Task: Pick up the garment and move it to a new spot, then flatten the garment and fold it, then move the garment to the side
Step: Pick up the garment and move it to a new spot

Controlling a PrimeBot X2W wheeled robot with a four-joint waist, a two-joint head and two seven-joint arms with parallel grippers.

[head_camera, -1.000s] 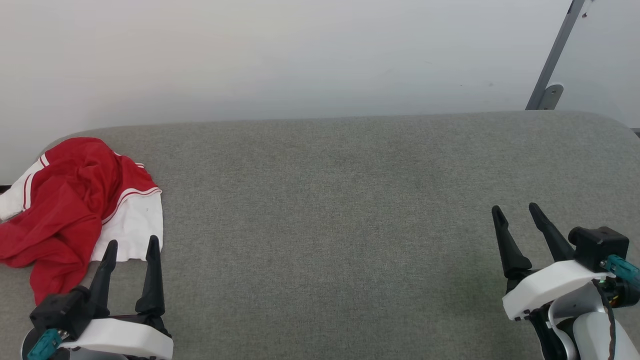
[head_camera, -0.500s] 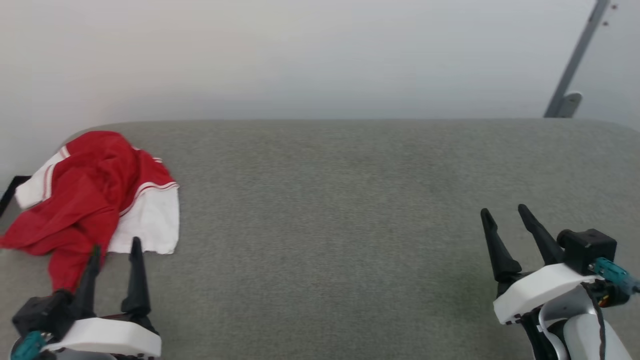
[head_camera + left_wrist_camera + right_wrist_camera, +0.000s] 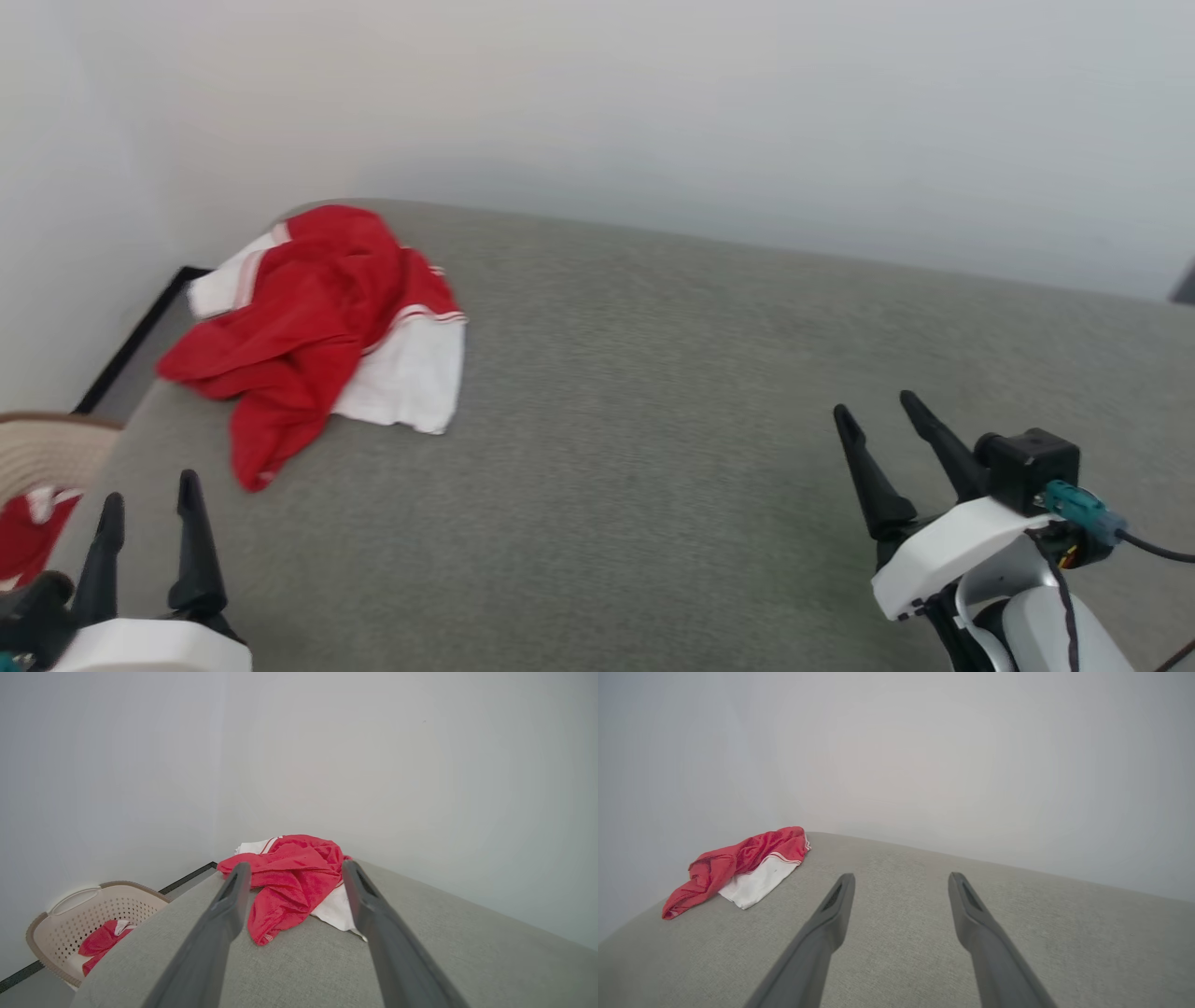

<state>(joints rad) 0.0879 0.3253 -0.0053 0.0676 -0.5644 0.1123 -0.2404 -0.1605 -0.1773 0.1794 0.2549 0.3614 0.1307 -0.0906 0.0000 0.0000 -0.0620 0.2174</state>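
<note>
The garment (image 3: 322, 327) lies crumpled at the far left corner of the grey padded table (image 3: 653, 448), red with white sleeves and striped trim. My left gripper (image 3: 147, 501) stands open at the lower left, well short of the garment. In the left wrist view the garment (image 3: 285, 882) shows beyond and between the spread fingers of the left gripper (image 3: 293, 869). At the lower right my right gripper (image 3: 878, 411) is open over bare table with nothing in it. From the right wrist view, the garment (image 3: 738, 868) lies far off to the left of the right gripper (image 3: 901, 877).
A beige perforated basket (image 3: 70, 928) stands on the floor left of the table, with red and white cloth (image 3: 100, 945) inside; its rim (image 3: 37, 439) shows in the head view. A pale wall runs behind the table. A black baseboard strip (image 3: 131, 336) runs along the floor.
The head camera has swung to the left, so the garment sits further right in the picture and the basket has come into sight. Both grippers stay open.
</note>
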